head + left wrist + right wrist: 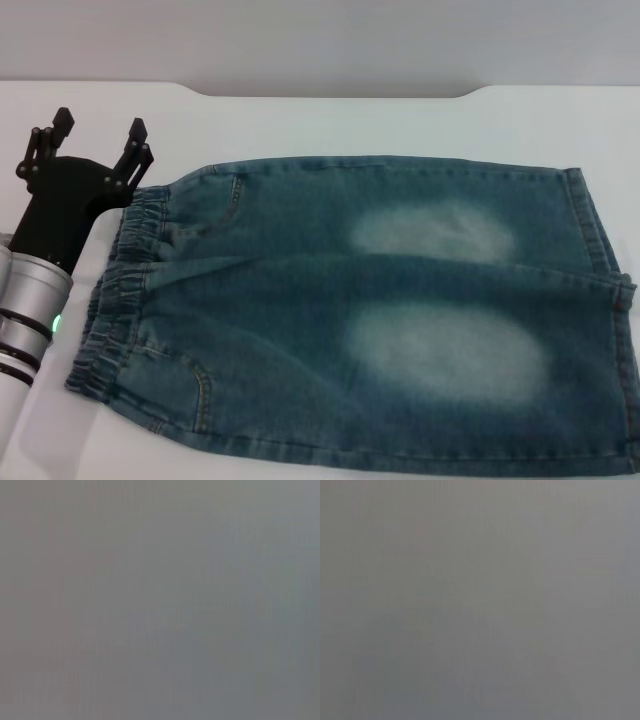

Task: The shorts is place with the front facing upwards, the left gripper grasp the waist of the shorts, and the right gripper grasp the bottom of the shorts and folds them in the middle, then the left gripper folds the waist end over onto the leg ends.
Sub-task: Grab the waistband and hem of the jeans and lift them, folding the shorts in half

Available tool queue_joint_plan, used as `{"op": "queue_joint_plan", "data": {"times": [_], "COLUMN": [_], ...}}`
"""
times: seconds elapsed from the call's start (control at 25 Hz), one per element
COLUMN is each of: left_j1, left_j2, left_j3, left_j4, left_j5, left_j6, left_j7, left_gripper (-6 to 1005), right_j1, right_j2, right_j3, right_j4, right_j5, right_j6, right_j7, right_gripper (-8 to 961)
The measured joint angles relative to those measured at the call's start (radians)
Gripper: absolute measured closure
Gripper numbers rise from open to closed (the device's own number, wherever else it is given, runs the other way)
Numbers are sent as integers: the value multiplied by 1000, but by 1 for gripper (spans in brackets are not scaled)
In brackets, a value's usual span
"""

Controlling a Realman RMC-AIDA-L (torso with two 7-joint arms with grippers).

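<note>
1. While the shorts (370,310) are lying flat on the table (300,120), waist end (125,290) leftward, the left gripper (98,128) is hovering spread beside the waistband.
2. Both wrist views are showing only grey; right gripper unseen.

A robot test setup or lab is suggested, not a home. A plain white bench (330,120) with a shallow, round-cornered cut-out in its back edge is seen in the head view, backed by a bare pale grey wall (320,40). No furniture, decor or household clutter is seen. Only one garment, the shorts (370,310) in blue denim, is laid flat on the bench. A silver-white robot arm with a green ring light is seen at the bench's left side, ending in the left claw (100,130), its fingers spread apart. Nothing but uniform grey is given by both wrist views, so nothing more about the place can be told from them.
</note>
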Motion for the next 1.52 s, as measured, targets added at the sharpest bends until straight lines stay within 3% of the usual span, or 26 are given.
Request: {"op": "queue_joint_plan", "data": {"times": [0.36, 0.52, 0.6, 0.68, 0.72, 0.76, 0.84, 0.92, 1.0, 1.04, 1.12, 1.24, 1.28, 1.32, 1.44, 1.52], "left_j1": [16, 19, 23, 28, 36, 36, 63, 77, 103, 114, 122, 114, 108, 100, 81, 70], "left_j2": [5, 17, 28, 44, 62, 62, 106, 110, 104, 94, 66, 22, 15, 13, 14, 12], "left_j3": [14, 15, -7, -33, -62, -62, -189, -257, -369, -417, -508, -617, -638, -654, -693, -724], "left_j4": [6, -34, -90, -157, -227, -227, -450, -546, -705, -775, -902, -1045, -1085, -1123, -1194, -1231], "left_j5": [0, 23, 50, 80, 109, 109, 218, 274, 360, 395, 447, 461, 458, 455, 451, 450], "left_j6": [19, -33, -95, -167, -243, -243, -545, -683, -914, -1023, -1265, -1575, -1662, -1754, -1925, -2019], "left_j7": [0, -5, 4, 11, 12, 12, 13, 13, 18, 25, 67, 171, 195, 208, 205, 205], "left_gripper": [163, 162, 162, 162, 162, 162, 163, 162, 162, 162, 162, 162, 162, 162, 163, 163], "right_j1": [2, -24, -40, -61, -72, -90, -122, -160, -200, -213, -222, -211, -203, -193, -155, -133], "right_j2": [1, -23, -53, -106, -138, -184, -237, -252, -237, -216, -158, -37, -18, -7, -27, -28], "right_j3": [-21, -11, 4, 28, 47, 83, 183, 316, 478, 572, 731, 954, 993, 1026, 1081, 1144], "right_j4": [23, 116, 187, 297, 374, 473, 642, 805, 956, 1029, 1127, 1229, 1252, 1275, 1324, 1359], "right_j5": [7, 9, 9, 10, 10, 10, 10, 4, -8, -18, -46, -170, -215, -260, -307, -312], "right_j6": [15, 60, 111, 211, 287, 395, 600, 822, 1085, 1240, 1502, 1834, 1898, 1958, 2128, 2254], "right_j7": [6, 34, 37, 35, 22, -4, -78, -181, -289, -336, -403, -432, -418, -394, -292, -275], "right_gripper": [350, 350, 350, 350, 350, 350, 350, 350, 350, 350, 350, 350, 350, 350, 350, 350]}}
